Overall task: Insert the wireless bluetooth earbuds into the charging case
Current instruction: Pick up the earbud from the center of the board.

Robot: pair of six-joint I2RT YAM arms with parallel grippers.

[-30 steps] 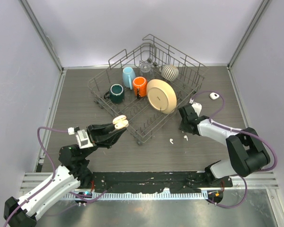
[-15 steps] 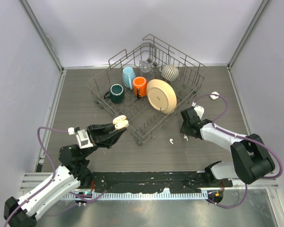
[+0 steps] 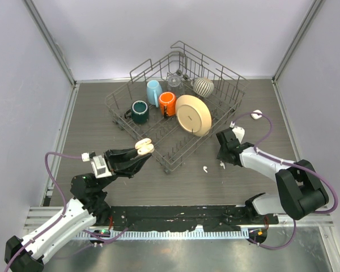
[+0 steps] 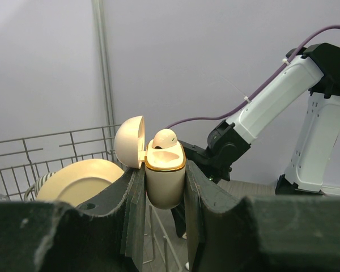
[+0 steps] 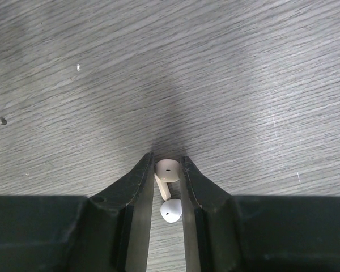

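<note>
Left pincer grips the open cream egg-shaped charging case; right pincer pinches a glossy white earbud on the bench.

The top external camera is looking down from above and behind the arm bases, taking in the whole table and the dish rack. The left wrist camera is facing level along the left gripper, close behind the charging case. It is sharing the right arm and cream plate with the overhead view. The right wrist camera is pointing steeply down past the right gripper, very near the table, at an earbud.
</note>
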